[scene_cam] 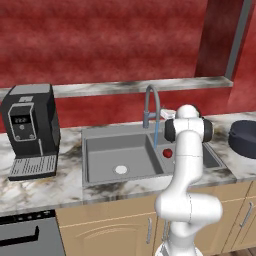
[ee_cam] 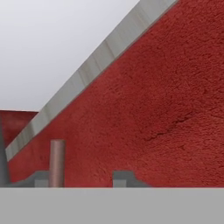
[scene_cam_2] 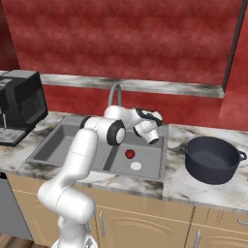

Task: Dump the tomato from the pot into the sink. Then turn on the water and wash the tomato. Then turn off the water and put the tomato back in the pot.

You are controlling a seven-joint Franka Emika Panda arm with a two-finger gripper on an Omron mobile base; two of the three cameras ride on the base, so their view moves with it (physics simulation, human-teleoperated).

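Observation:
The tomato (scene_cam: 167,153) (scene_cam_2: 130,154) lies in the right basin of the grey sink (scene_cam: 100,140) (scene_cam_2: 58,140), close to the pale drain (scene_cam_2: 136,165). A thin blue stream of water (scene_cam: 156,132) falls from the gooseneck faucet (scene_cam: 152,102) (scene_cam_2: 115,94) toward the tomato. The dark pot (scene_cam_2: 213,159) (scene_cam: 245,137) stands upright on the counter right of the sink. My gripper (ee_cam: 83,178) is raised behind the right basin by the faucet and points up at the red wall. Its tips stand apart and hold nothing; a thin pinkish rod (ee_cam: 57,162) rises just beside the left tip.
A black coffee machine (scene_cam: 31,127) (scene_cam_2: 19,104) stands on the marble counter (scene_cam: 45,185) left of the sink. A grey ledge (scene_cam: 150,86) runs along the red wall behind. My own arm crosses in front of the right basin.

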